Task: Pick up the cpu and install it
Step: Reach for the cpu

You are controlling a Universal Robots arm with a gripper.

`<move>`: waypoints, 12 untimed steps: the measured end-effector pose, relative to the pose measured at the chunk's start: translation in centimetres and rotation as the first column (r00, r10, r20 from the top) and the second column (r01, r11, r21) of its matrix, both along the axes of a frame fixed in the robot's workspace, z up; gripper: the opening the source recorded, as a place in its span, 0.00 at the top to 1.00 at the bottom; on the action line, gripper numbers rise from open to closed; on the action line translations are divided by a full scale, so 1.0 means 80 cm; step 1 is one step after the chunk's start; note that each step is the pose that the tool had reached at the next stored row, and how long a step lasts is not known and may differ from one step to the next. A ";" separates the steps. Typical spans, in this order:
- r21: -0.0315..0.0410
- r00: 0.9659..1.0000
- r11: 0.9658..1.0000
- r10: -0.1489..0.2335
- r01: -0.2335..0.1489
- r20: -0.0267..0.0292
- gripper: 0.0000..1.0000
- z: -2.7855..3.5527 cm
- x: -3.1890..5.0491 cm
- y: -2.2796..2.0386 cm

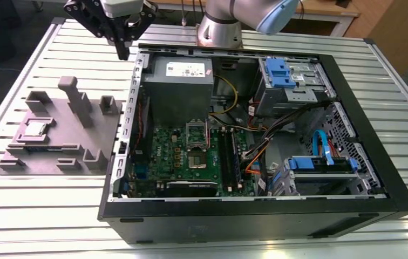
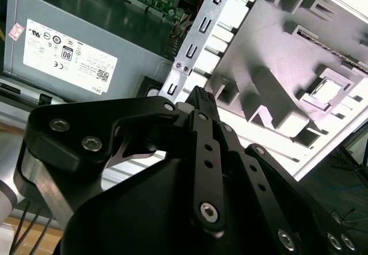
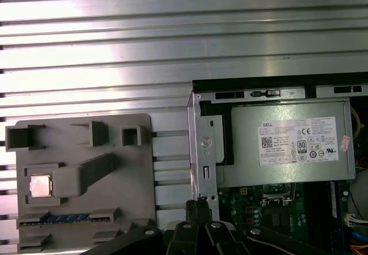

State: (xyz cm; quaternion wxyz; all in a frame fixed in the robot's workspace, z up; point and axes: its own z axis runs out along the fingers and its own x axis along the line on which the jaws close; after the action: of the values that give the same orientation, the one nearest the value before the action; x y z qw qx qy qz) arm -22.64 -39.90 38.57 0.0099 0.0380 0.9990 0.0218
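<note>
The cpu (image 1: 35,128) lies flat, shiny face up, in a square recess of a grey fixture block (image 1: 60,137) at the exterior view's left, mid-height in the frame. Both wrist views show it seated in the same recess (image 2: 329,90) (image 3: 39,185). In the first wrist view, a long thin stick (image 3: 66,217) lies in a slot of the block just beside the chip. Several upright posts rise from the block around it.

The block rests on a slatted aluminium table (image 1: 31,59). Close to the block's right-hand edge in the exterior view stands an open computer case (image 1: 262,221), lying on its side. A narrow strip of bare slats separates the two. Inside the case, a green motherboard (image 1: 182,162) occupies the lower left, with its socket (image 1: 195,143) near the board's middle. A grey power supply (image 1: 178,81) with a white label sits above the board. Blue-fronted drive cages (image 1: 283,73) fill the case's right side.

The gripper (image 1: 122,53) hangs at the upper left of the exterior frame, over the case's upper left corner, well apart from the chip. Its fingers (image 2: 202,101) are closed together and carry nothing.

Bare slats lie open above the block and along the table's near edge. The arm's base (image 1: 218,29) stands behind the case. Wooden furniture (image 1: 387,27) borders the upper right.
</note>
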 end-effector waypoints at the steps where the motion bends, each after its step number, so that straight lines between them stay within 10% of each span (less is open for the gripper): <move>1: 0.000 1.000 1.000 0.000 0.000 0.000 0.90 0.0000 0.000 0.0000; 12: 0.000 1.000 1.000 0.000 0.000 -0.004 0.90 -0.0011 -0.004 0.0000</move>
State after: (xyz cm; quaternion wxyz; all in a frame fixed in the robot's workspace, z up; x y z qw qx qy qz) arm -22.98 -39.90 38.48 0.0078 0.0382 0.9990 0.0217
